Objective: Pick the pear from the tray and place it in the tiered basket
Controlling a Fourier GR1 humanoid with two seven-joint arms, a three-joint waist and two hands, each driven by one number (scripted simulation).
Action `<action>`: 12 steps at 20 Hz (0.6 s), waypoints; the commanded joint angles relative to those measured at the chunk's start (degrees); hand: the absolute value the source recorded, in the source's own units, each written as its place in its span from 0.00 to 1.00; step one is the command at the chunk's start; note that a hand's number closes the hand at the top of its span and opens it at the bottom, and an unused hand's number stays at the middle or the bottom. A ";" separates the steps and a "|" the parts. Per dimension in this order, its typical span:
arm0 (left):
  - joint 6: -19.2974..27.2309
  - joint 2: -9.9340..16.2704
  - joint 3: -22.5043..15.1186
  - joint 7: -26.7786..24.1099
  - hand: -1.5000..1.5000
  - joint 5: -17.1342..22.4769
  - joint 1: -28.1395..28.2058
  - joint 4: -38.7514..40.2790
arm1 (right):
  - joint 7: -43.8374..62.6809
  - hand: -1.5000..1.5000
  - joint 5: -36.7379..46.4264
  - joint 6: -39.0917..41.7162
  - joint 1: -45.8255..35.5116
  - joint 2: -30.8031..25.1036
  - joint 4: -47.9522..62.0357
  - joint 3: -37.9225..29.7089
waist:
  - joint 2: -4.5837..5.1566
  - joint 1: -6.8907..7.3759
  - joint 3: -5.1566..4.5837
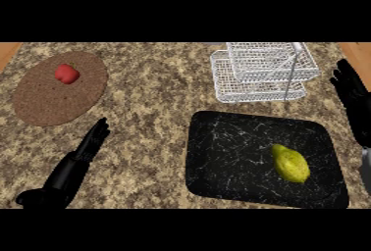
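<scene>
A yellow-green pear point(290, 163) lies on the right half of a black marbled tray point(232, 157) at the front right of the counter. Behind the tray stands a white wire tiered basket point(262, 73), nothing in it. My right hand point(354, 93) shows at the right edge, fingers straight and pointing up, beside the tray's far right corner and apart from the pear. At the lower left my left hand point(92, 139) rests open on the counter, fingers pointing away, left of the tray.
A round brown mat point(51, 100) lies at the back left with a small red fruit point(66, 73) on it. Speckled granite counter point(156, 83) spreads between mat, basket and tray. Wooden strips edge the counter at both far corners.
</scene>
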 commanded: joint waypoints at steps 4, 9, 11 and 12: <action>2.62 -3.26 3.13 4.72 0.50 3.30 -2.95 3.85 | -8.57 1.00 -21.00 11.37 3.92 10.07 0.92 -6.82 | 0.59 -3.84 2.17; 2.89 -4.64 3.11 10.53 0.50 5.98 -5.04 5.13 | -2.76 0.00 -24.92 -0.09 11.74 14.96 13.42 -15.03 | 1.23 -4.76 2.04; 5.59 -7.31 1.88 15.83 0.50 4.81 -10.98 7.06 | -8.81 0.00 -27.39 6.76 13.72 16.56 13.07 -15.67 | 0.65 -3.87 1.90; 3.37 -6.21 3.73 17.66 0.50 6.59 -12.89 6.55 | -12.07 0.00 -26.22 10.23 13.44 16.63 14.41 -14.77 | 0.51 -2.58 1.81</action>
